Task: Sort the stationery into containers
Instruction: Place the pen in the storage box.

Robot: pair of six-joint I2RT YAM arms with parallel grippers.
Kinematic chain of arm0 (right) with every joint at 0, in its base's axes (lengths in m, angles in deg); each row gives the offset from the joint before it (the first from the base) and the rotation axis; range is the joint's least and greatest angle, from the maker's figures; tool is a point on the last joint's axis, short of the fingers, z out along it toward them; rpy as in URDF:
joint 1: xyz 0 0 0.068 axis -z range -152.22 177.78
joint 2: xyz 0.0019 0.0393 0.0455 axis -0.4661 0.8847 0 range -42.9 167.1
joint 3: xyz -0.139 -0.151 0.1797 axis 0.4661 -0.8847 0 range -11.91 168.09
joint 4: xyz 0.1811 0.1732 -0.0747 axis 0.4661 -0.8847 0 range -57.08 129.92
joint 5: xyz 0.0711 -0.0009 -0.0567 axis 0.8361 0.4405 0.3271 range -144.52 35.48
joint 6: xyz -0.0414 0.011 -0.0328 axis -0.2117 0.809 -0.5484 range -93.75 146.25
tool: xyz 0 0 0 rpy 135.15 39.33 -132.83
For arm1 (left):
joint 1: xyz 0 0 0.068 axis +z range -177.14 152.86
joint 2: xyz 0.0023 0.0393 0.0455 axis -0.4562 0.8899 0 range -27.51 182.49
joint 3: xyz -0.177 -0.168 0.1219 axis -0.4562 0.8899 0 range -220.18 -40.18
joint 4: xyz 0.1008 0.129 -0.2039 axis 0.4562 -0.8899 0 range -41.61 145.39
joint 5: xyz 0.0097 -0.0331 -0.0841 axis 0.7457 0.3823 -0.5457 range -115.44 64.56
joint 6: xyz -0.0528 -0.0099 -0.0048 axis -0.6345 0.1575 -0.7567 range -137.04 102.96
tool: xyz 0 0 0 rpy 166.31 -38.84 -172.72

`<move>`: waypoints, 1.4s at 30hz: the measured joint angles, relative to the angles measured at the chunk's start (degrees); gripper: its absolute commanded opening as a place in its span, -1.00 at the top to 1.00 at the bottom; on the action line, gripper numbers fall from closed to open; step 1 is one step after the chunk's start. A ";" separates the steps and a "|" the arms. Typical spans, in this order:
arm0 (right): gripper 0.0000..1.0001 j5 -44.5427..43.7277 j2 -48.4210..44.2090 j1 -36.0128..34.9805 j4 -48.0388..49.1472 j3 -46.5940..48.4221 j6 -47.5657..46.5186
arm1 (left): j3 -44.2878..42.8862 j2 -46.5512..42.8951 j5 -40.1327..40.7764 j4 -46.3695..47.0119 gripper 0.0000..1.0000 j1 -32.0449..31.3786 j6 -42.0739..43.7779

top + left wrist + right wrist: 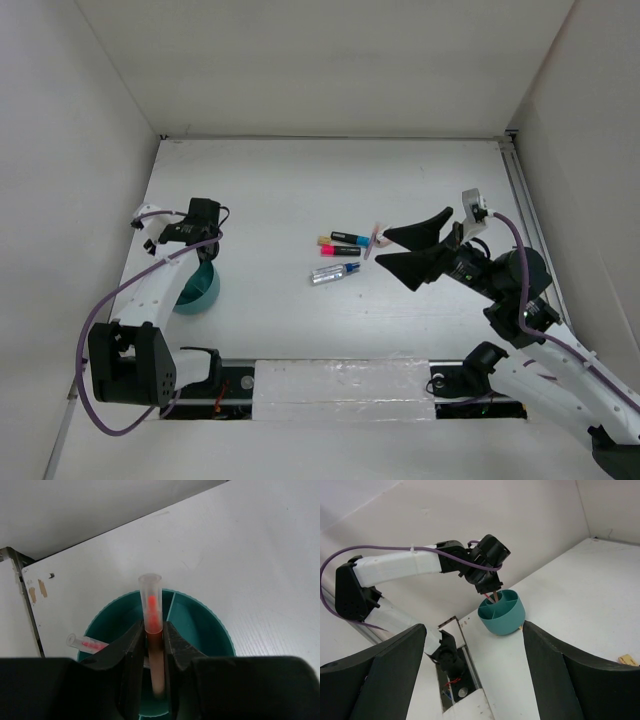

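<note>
Left pincer (153,630): jaws narrow, a clear-barrelled orange pencil (150,595) upright between them and touching both fingers as far as the left wrist view shows. I log it as gripped and not yet released. The pencil's lower end hangs inside the mouth of the teal cup (212,617), which is split by dividers. I cannot tell which compartment the tip is over. A second orange pencil (87,642) already leans in the cup, its end poking over the rim. The cup stands on the worktop (270,180) near the left arm's base. Right pincer (381,247): jaws wide, holding nothing, hovering near the loose items at mid-worktop. Loose there are a black marker with a blue end (345,238), just beside it a black marker with a pink end (340,251), and nearer the arms a clear blue-capped pen (335,272). A thin pinkish item (375,238) lies close to the right pincer's upper finger, too small for me to name. The right wrist view shows a small beige block (626,659) at its edge, possibly the eraser. Progress, my estimate: one pencil is in and a second is at the point of drop, so less than half is done. Left to do: release this pencil, then move both markers, the pen, the pinkish item and the eraser. The right arm looks placed for the next pick.
</note>
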 measured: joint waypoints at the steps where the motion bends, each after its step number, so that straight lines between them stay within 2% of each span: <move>1: -0.68 0.00 -0.04 0.00 -0.02 0.00 0.00 | 0.00 0.00 0.02 -0.07 0.66 0.00 -0.02; 11: -0.68 0.00 -0.42 0.00 0.00 0.00 0.00 | -0.59 0.00 0.00 -0.79 0.66 -0.39 -0.24; 20: -0.68 0.00 -0.42 0.00 0.00 0.00 0.00 | -1.22 -1.92 -1.03 0.70 0.06 -0.63 1.14; 26: -0.68 0.00 -0.33 0.00 0.00 0.00 0.00 | -1.22 -5.27 -1.14 1.25 -0.21 -0.66 1.64; 28: -0.68 0.00 -0.22 0.00 0.00 0.00 0.00 | -1.22 -5.62 -1.16 1.25 -0.38 -0.66 1.70; 29: -0.68 0.00 -0.09 0.00 0.00 0.00 0.00 | -1.22 -5.70 -1.18 1.25 -0.60 -0.66 1.77; 33: -0.75 -0.52 1.16 0.00 0.04 0.00 -0.02 | -1.22 -7.34 -1.55 1.49 -0.99 -0.66 2.14; 34: -0.78 -1.03 1.75 0.00 0.02 0.00 -0.04 | -1.22 -8.20 -1.81 1.90 -1.00 -0.66 2.49; 36: -0.98 -2.29 3.37 0.00 -0.15 0.00 0.07 | -1.22 -10.38 -2.27 3.58 -1.00 -0.66 3.80; 42: -0.98 -9.01 10.62 0.00 -2.95 0.20 0.22 | -0.94 -18.75 -5.11 10.73 -1.00 -0.66 10.36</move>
